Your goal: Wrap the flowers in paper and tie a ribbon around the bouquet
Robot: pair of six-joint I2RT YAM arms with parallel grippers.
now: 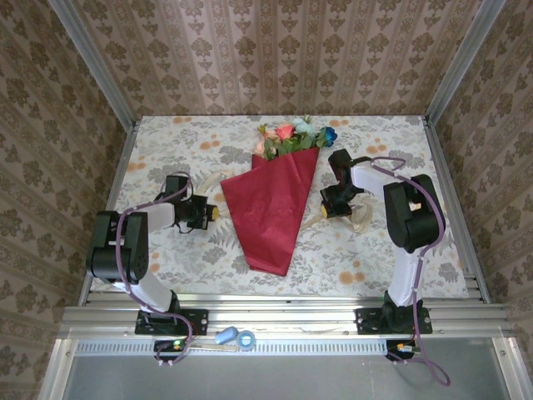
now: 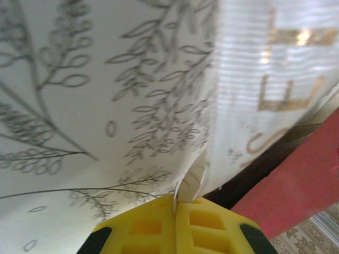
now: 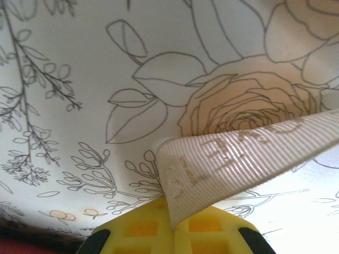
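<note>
Bouquet (image 1: pixel 279 200) lies flat mid-table, blooms at the far end, cone tip toward the arm bases. Left gripper (image 1: pixel 210 212) sits just left of the red cone, jaws closed, pinching the ribbon (image 2: pixel 265 95). Right gripper (image 1: pixel 326 211) sits just right of the cone, likewise clamped on ribbon above the tablecloth (image 1: pixel 375 258).

Beige damask wallpaper (image 1: pixel 275 50) covering walls across upper frame and both sides. Aluminium posts (image 1: pixel 92 62) slanting down from upper corners. White tablecloth (image 1: pixel 333 250), orange and grey blossoms, lying flat at centre. Metal rail (image 1: pixel 283 312) running along lower edge, grey panel (image 1: pixel 275 375) showing below. Soft, even light falling
</note>
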